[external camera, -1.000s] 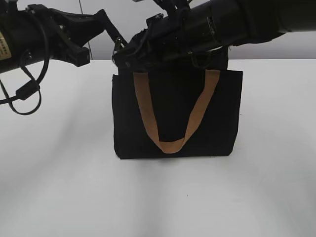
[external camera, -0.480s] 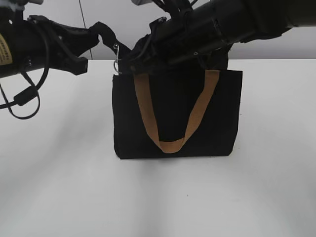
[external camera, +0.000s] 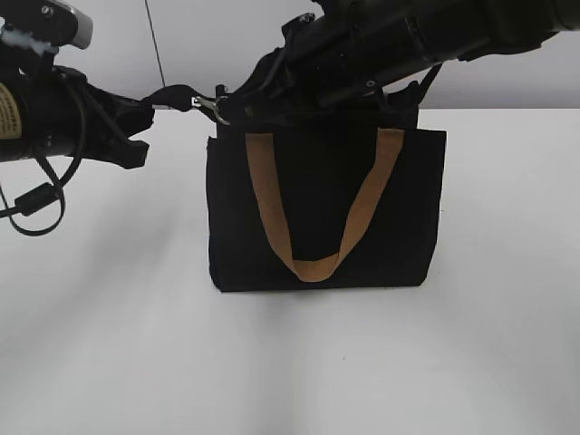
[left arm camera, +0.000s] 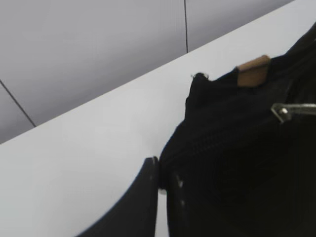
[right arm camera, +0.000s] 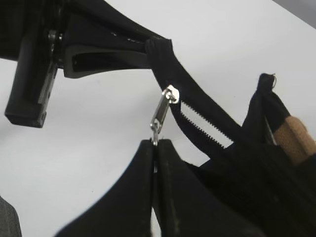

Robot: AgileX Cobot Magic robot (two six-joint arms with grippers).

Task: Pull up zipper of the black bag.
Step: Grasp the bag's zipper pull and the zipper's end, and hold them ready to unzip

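The black bag [external camera: 326,213] stands upright mid-table, one tan handle [external camera: 313,263] hanging down its front. My left gripper [external camera: 163,98] is shut on the black tab at the end of the zip track and holds it taut to the left; in the left wrist view its jaws [left arm camera: 163,180] pinch black fabric of the bag [left arm camera: 247,163]. My right gripper [external camera: 234,109] is shut on the ring pull of the silver zipper [external camera: 217,109] at the bag's top left corner. In the right wrist view its jaws [right arm camera: 155,144] clamp the pull below the slider [right arm camera: 170,95]. Open teeth show behind the slider.
The white table [external camera: 290,362] runs round the bag, with a grey wall behind it. The right arm [external camera: 426,36] reaches across above the bag's top. A black cable [external camera: 41,195] hangs under the left arm. A tan handle end [right arm camera: 294,138] shows in the right wrist view.
The left arm has drawn back to the left, stretching the zip track's end tab out level. The right gripper has closed on the pull at the bag's top left corner.
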